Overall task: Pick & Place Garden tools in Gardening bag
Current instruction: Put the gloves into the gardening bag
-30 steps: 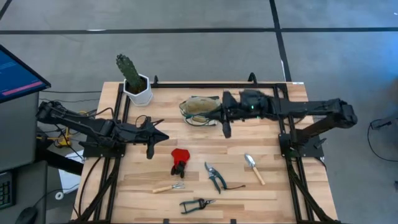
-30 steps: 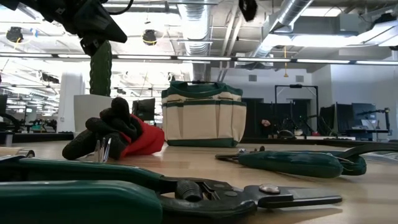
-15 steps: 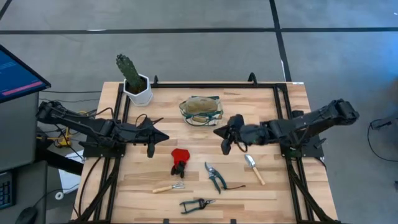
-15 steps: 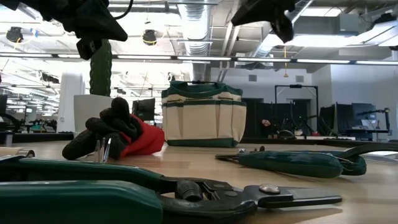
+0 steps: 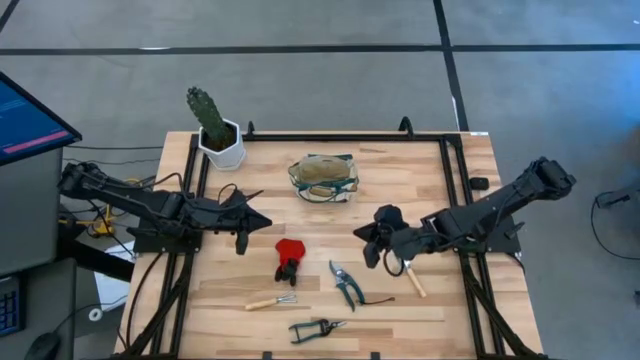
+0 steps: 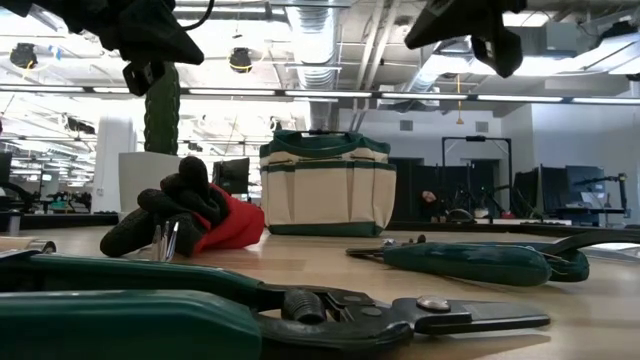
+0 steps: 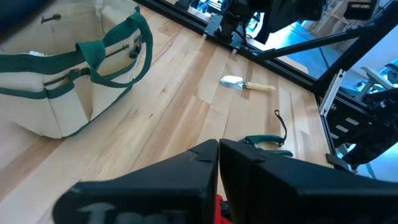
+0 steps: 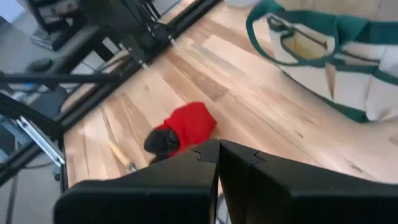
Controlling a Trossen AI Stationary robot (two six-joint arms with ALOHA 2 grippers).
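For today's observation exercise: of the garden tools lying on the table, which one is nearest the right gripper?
The wooden-handled trowel, lying just beside the right gripper. The pruners, shears and small rake lie farther off.

Four cameras cover one table (image 5: pixel 420 170), from overhead, from the tabletop and from each wrist.

The high view looks straight down on the whole table and both arms. The low view sits at table height, close behind the shears (image 6: pixel 300 310), facing the bag (image 6: pixel 327 185) and the room beyond. Each wrist camera looks forward and down past its own jaws at the table close below; all four views show the bag.
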